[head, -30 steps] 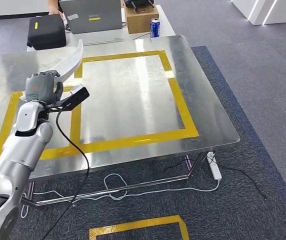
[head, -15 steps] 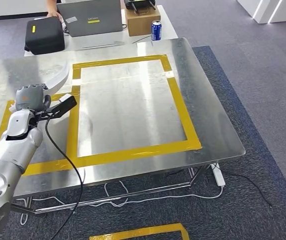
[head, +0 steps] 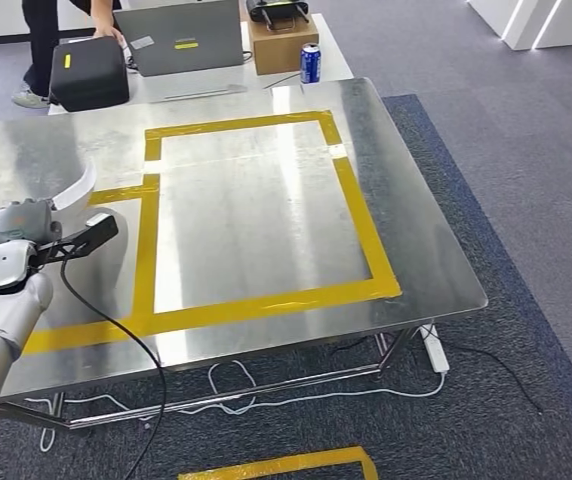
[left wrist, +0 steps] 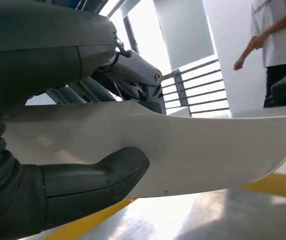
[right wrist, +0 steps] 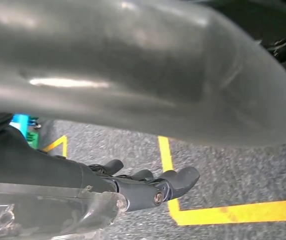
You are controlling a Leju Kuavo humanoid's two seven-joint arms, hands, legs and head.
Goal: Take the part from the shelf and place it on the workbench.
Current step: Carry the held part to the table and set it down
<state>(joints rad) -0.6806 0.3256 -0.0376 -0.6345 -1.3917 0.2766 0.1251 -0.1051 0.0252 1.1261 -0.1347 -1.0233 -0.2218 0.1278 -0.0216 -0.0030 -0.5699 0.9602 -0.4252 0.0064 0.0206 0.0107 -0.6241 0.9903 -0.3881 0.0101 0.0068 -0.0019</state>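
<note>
The part (head: 78, 186) is a long, curved white piece. My left hand (head: 20, 220) grips it at one end, low over the left side of the metal workbench (head: 253, 220), outside the yellow taped square. In the left wrist view the white part (left wrist: 194, 150) runs between the thumb (left wrist: 96, 180) and the dark fingers, just above the shiny tabletop and a yellow tape line. My right hand (right wrist: 153, 186) hangs over grey carpet with yellow tape lines and holds nothing; its fingers are stretched out.
On the white table behind the workbench sit a black case (head: 90, 70), a laptop (head: 185, 35), a cardboard box (head: 281, 42) and a blue can (head: 310, 60), with a person (head: 38, 45) standing there. Cables and a power strip (head: 430, 345) lie under the workbench.
My left hand has carried the white part leftward and nearer to me, lower over the workbench's left side. The camera view has also shifted slightly.
</note>
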